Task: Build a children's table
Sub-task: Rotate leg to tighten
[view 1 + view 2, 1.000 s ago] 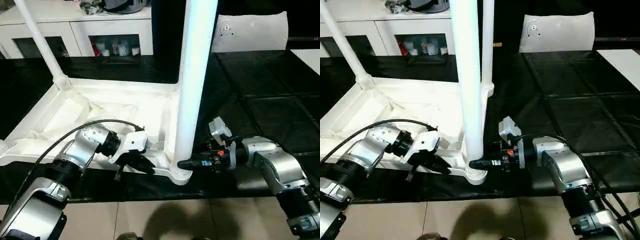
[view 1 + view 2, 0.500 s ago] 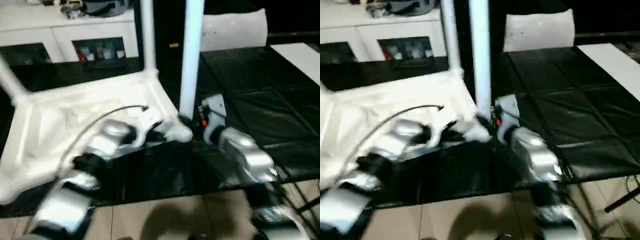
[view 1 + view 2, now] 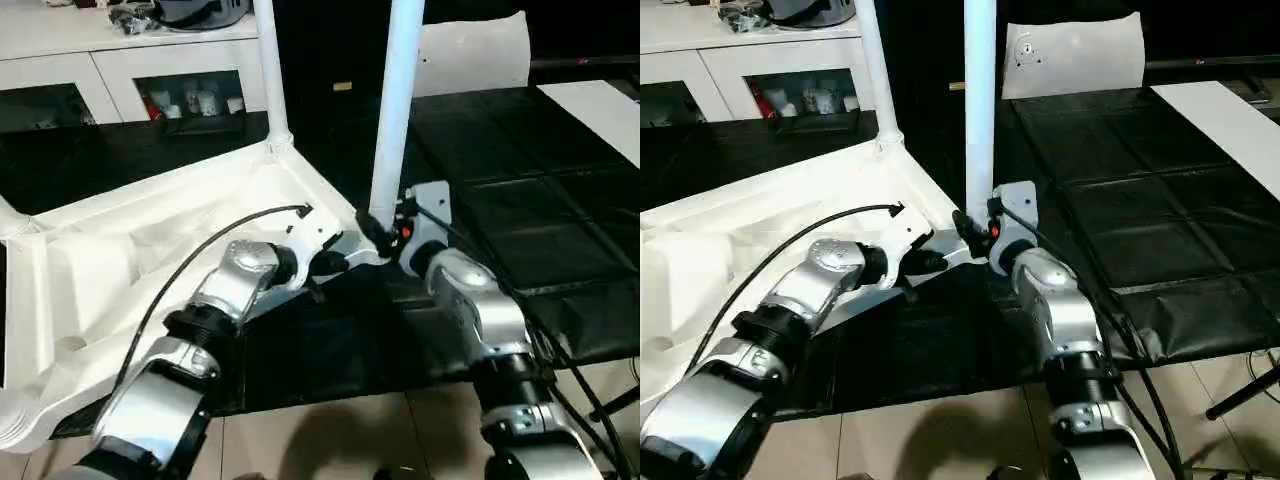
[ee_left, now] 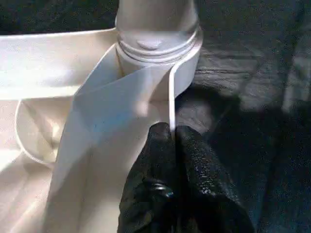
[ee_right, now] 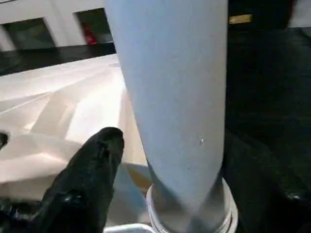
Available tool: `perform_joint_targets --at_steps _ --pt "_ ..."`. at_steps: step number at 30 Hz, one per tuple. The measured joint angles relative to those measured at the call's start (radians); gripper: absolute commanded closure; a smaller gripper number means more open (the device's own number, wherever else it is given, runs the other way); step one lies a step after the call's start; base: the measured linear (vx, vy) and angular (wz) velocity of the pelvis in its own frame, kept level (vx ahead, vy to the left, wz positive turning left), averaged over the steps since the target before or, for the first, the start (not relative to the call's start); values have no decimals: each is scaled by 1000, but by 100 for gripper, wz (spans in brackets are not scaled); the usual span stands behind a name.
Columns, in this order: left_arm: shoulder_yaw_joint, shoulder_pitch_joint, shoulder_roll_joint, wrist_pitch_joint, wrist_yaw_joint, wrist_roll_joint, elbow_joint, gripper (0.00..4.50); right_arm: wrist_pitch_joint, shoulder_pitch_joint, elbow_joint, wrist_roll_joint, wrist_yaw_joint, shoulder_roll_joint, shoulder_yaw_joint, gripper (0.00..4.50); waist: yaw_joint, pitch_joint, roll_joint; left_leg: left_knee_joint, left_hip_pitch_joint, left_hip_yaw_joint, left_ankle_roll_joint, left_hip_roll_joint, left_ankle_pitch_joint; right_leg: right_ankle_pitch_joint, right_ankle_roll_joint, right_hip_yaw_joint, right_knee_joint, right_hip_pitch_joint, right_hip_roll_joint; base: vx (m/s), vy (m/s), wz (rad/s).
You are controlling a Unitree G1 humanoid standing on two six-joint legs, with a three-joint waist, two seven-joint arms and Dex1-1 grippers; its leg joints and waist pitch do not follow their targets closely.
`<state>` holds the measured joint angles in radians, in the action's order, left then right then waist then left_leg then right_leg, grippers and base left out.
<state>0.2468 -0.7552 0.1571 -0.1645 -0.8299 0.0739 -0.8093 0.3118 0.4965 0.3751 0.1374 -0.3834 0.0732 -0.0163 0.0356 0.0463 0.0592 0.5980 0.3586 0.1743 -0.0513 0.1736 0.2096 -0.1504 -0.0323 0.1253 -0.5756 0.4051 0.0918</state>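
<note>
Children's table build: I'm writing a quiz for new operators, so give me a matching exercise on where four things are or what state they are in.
Things:
1. left gripper
2. right gripper
3. far leg
4. cabinet

Place or state:
A. behind the black work table
B. open, at the foot of the near leg
C. shut on the thin rim of the tabletop
D. upright in the tabletop's far corner socket

Pairs: 1-C, 2-B, 3-D, 4-A
</note>
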Motion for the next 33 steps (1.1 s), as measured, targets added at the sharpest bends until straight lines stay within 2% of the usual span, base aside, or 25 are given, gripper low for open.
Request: perform_joint_targets --at_steps 5,9,12,16,19,20,23,25,28,33 --pt "35 17 85 100 -177 -3 2 450 -35 -50 -16 28 -170 92 23 40 12 0 0 0 0 0 3 0 -1 1 -2 0 -1 1 0 0 0 0" --pt "75 18 158 173 -345 -3 8 450 -37 -73 -76 65 -393 207 72 15 37 0 0 2 -2 0 2 0 -1 1 -2 0 -1 1 0 0 0 0" --pt "98 18 189 219 -442 -2 8 450 -36 -78 -116 90 -532 272 105 15 56 0 0 3 -3 0 2 1 0 0 0 0 -1 0 1 0 0 0" --pt "119 14 204 262 -524 -2 5 450 -38 -93 -139 109 -676 330 150 15 72 0 0 4 -4 0 0 0 1 0 0 0 -1 -1 1 0 0 0" --pt "132 12 227 283 -597 -3 5 450 -22 -112 -147 139 -788 364 180 15 77 0 0 3 -4 0 0 1 1 0 0 0 -2 -1 1 0 0 0" --pt "133 11 232 288 -613 -3 5 450 -7 -112 -155 151 -815 370 186 40 78 0 0 3 -4 0 0 1 0 0 1 0 -2 -1 1 0 0 0" --pt "143 11 243 302 -658 -5 5 450 19 -111 -185 186 -880 387 197 47 82 0 0 4 -5 0 0 1 0 -1 2 0 -2 -2 1 0 0 0" --pt "145 11 245 305 -678 -10 5 450 28 -111 -188 188 -903 392 214 86 84 1 0 4 -5 0 0 1 0 -1 2 0 -2 -2 1 0 0 0" --pt "146 11 246 305 -696 -11 8 450 27 -110 -181 185 -912 385 222 95 86 1 0 4 -5 0 0 1 0 -1 2 0 -2 -2 1 0 0 0" --pt "147 11 245 304 -708 -11 12 450 33 -105 -176 185 -922 382 222 160 91 1 0 4 -5 0 0 1 1 -1 2 0 -2 -2 1 0 0 0"
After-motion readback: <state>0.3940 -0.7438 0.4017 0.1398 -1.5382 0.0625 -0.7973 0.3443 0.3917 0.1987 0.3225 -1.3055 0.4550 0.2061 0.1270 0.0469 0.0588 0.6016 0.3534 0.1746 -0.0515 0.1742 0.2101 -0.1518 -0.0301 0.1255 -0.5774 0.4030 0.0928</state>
